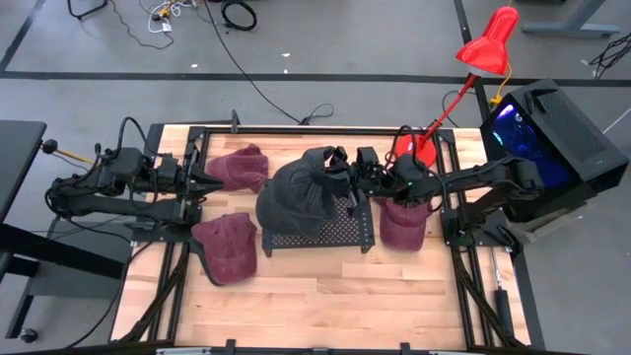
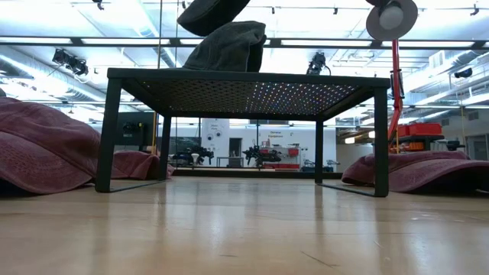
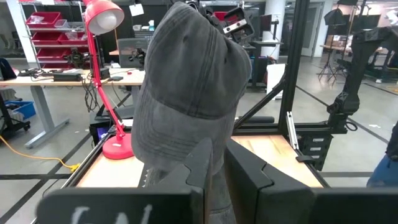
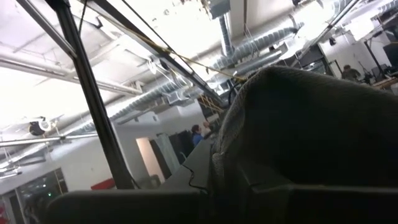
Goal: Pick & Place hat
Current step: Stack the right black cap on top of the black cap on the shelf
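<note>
The right gripper has its jaws pinched on the soft, faded gray hat, whose domed, seamed crown hangs in the air above another gray hat on the perforated black metal stand. The left gripper waits beside the stand, jaws nearly closed. Three rumpled maroon hats lie on the pale wooden table around it.
</note>
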Tool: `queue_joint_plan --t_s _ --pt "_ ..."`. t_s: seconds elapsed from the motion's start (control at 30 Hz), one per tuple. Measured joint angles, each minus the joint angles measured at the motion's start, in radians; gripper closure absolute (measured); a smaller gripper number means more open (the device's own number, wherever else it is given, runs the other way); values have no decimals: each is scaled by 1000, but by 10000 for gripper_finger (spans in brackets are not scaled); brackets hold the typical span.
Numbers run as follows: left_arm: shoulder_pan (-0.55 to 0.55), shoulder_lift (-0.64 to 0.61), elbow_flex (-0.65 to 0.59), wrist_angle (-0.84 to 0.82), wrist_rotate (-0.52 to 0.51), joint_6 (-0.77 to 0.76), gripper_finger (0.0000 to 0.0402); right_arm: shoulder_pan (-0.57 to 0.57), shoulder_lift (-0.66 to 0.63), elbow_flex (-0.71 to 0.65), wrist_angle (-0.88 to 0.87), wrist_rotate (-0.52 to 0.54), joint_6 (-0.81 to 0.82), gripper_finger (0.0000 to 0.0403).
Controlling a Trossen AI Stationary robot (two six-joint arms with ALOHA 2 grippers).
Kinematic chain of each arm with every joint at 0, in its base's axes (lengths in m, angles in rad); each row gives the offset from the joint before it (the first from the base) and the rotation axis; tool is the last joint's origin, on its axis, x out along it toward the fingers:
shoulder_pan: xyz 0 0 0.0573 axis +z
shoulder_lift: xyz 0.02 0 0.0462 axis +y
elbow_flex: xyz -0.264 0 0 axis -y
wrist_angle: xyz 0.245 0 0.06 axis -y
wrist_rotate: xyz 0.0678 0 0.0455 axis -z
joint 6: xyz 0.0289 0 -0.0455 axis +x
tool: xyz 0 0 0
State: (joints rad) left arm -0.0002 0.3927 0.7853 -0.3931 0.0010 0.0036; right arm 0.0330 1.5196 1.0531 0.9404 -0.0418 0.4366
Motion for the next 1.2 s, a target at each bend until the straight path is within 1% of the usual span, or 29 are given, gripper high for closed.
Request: queue_joint_plan --t_s 0.23,1.2 --pt "0 0 0 0 0 0 353 0 32 0 41 0 0 379" --pt "0 0 0 0 0 0 353 -1 114 0 99 7 0 379"
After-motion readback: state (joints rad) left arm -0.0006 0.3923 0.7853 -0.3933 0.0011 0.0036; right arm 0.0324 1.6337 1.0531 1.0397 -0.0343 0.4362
